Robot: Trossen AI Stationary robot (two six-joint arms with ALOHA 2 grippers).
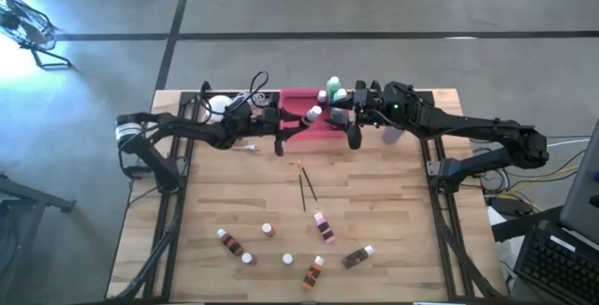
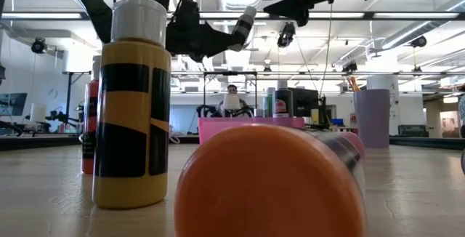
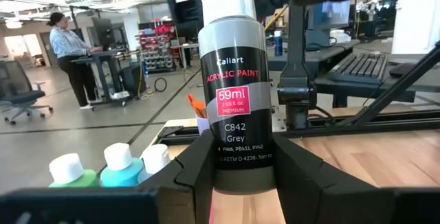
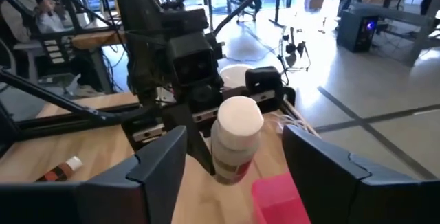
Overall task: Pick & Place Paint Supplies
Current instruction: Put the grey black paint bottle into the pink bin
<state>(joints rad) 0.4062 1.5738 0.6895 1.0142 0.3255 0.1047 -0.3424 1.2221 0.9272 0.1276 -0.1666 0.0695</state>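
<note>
While left gripper point(image 3: 240, 172) clamps the grey bottle point(image 3: 234, 93) above the pink tray point(image 1: 304, 113), keep right gripper point(image 4: 237, 165) wide.

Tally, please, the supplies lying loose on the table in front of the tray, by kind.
Small bottles: 7
Brushes: 2
Total: 9

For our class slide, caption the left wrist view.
Left pincer grips a grey paint bottle above the table.
</note>
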